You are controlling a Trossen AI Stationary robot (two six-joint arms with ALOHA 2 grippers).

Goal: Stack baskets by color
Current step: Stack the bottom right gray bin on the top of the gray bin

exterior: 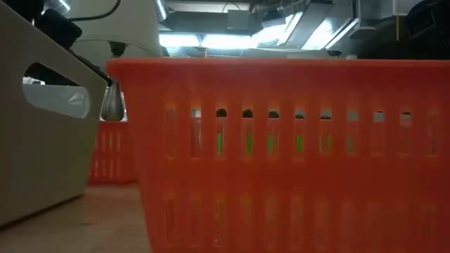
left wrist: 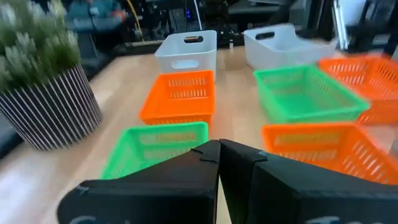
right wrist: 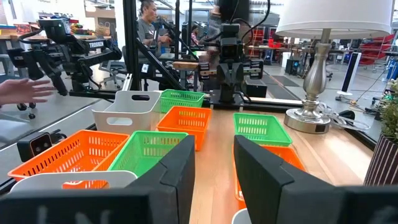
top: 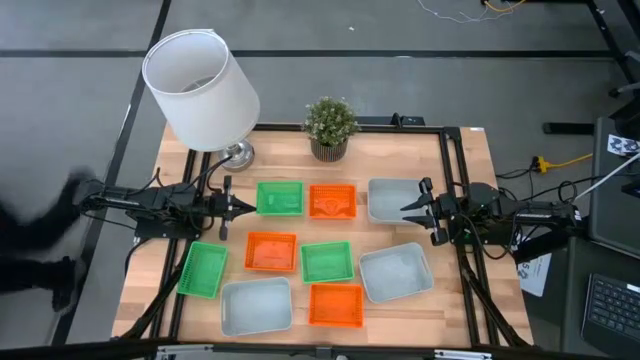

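Nine baskets lie single and unstacked across the surface (top: 280,142), from the near orange basket (top: 335,305) back to the far green basket (top: 279,198). They look light, stiff and slick, so pinch a rim. Left gripper (top: 237,206) closed, empty; right gripper (top: 410,209) spread, empty.

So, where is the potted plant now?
In the high view the plant stands at the table's far edge, right of the lamp and behind the green basket and orange basket.
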